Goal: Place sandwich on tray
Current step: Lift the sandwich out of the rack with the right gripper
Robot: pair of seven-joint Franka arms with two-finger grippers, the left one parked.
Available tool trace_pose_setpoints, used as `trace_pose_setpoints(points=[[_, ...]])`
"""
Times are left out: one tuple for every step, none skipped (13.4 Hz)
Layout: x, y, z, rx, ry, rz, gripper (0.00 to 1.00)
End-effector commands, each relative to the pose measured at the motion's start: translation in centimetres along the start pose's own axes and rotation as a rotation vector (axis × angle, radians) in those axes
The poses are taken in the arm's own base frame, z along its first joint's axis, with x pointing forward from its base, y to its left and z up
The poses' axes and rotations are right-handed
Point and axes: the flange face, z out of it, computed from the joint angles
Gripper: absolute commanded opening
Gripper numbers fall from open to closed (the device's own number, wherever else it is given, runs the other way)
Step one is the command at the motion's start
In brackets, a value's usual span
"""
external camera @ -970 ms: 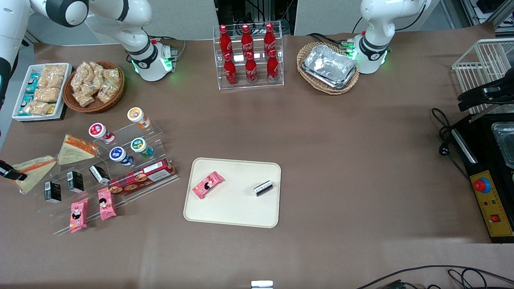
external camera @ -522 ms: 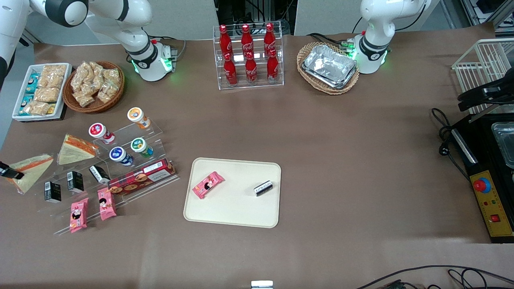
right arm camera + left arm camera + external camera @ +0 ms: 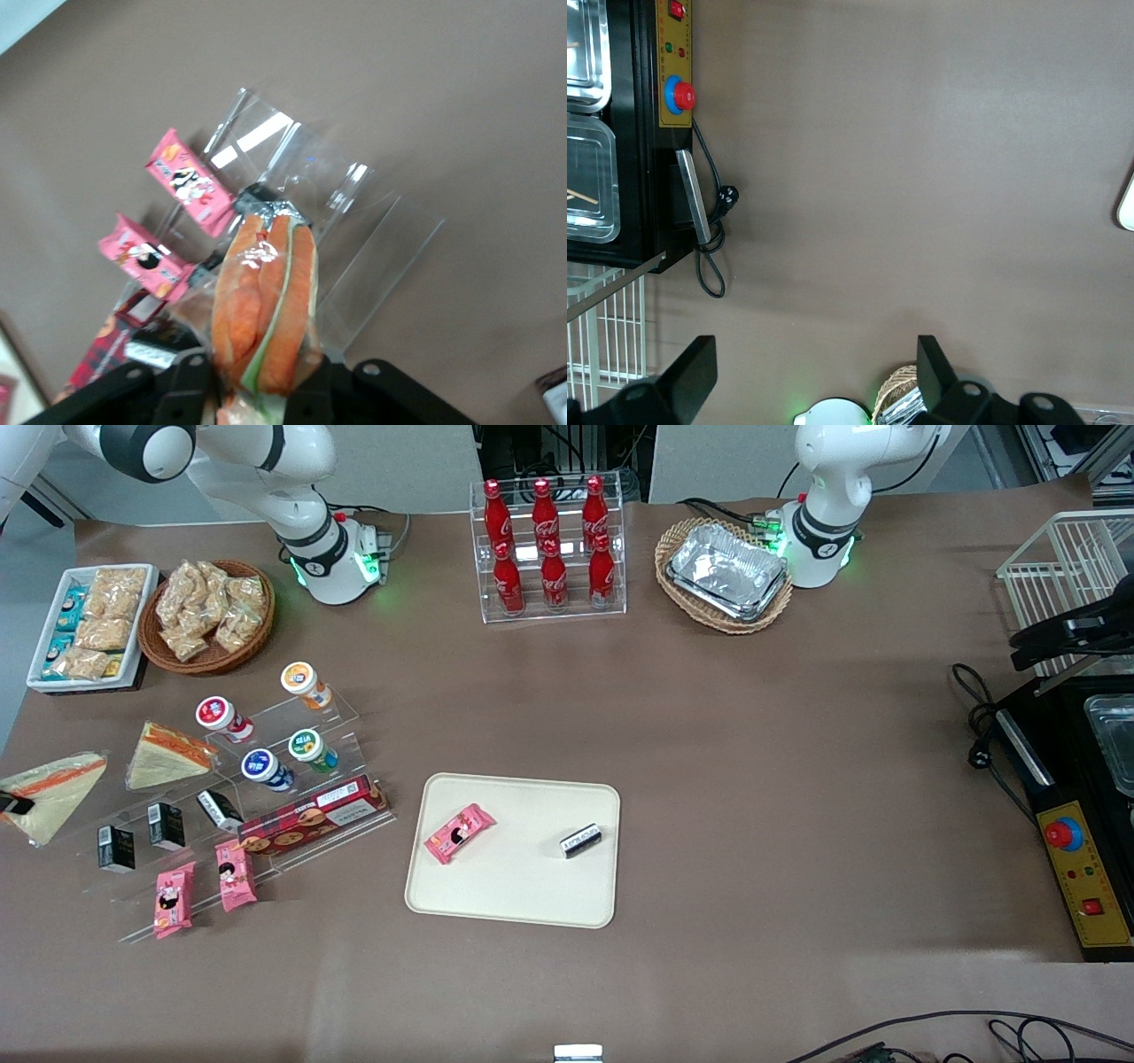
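Right wrist view: sandwich [image 3: 266,305] edge-on, orange and green filling showing, clamped between gripper [image 3: 252,385] fingers, well above brown table [image 3: 425,97]. Clear plastic stand [image 3: 354,239] and two pink snack packs [image 3: 182,181] visible below, near the sandwich in this view.

Front view: sandwich [image 3: 44,790] at working arm's end of table, near picture edge, dark gripper [image 3: 13,804] on its corner (most of arm out of frame). Second wedge [image 3: 166,755] resting beside it on stand, untouched.

Tray [image 3: 532,899] near table middle, well apart from sandwich. Already on tray: pink snack pack [image 3: 459,833] and small dark packet [image 3: 581,840], with bare space between and around them.

Progress, by judgement: grasp done, lift apparently done. Left to do: carry across to tray, lower onto bare patch, release. Placement not yet begun.
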Motion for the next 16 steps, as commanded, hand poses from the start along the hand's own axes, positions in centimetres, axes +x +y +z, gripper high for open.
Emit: trace_pose_setpoints(points=[[-1.3,-4.5,-1.4,-0.003,-0.045,0.111,0.03],[-1.8,-6.2,-1.2,-0.005,-0.064,0.150,0.03],[-2.6,-8.7,-1.2,-0.008,-0.079,0.185,0.03],[-3.4,-11.3,-1.6,-0.012,-0.085,0.226,0.03],[-4.3,-13.7,-1.6,-0.020,-0.095,0.274,0.03],[-5.2,-16.1,-1.5,-0.027,-0.103,0.315,0.04],[-6.2,-18.5,-1.3,-0.035,-0.108,0.362,0.04],[-7.3,-20.9,-1.0,-0.043,-0.108,0.411,0.04],[-8.6,-23.5,-0.7,-0.051,-0.112,0.454,0.04],[-9.8,-25.5,-0.4,-0.058,-0.113,0.498,0.04],[-11.0,-27.6,-0.2,-0.063,-0.113,0.534,0.04],[-12.3,-29.7,0.0,-0.064,-0.107,0.570,0.04],[-13.7,-31.9,0.4,-0.069,-0.106,0.598,0.04],[-15.1,-33.9,0.9,-0.076,-0.101,0.628,0.04],[-16.5,-36.1,1.5,-0.074,-0.087,0.655,0.04],[-17.5,-37.6,2.3,-0.078,-0.077,0.688,0.04]])
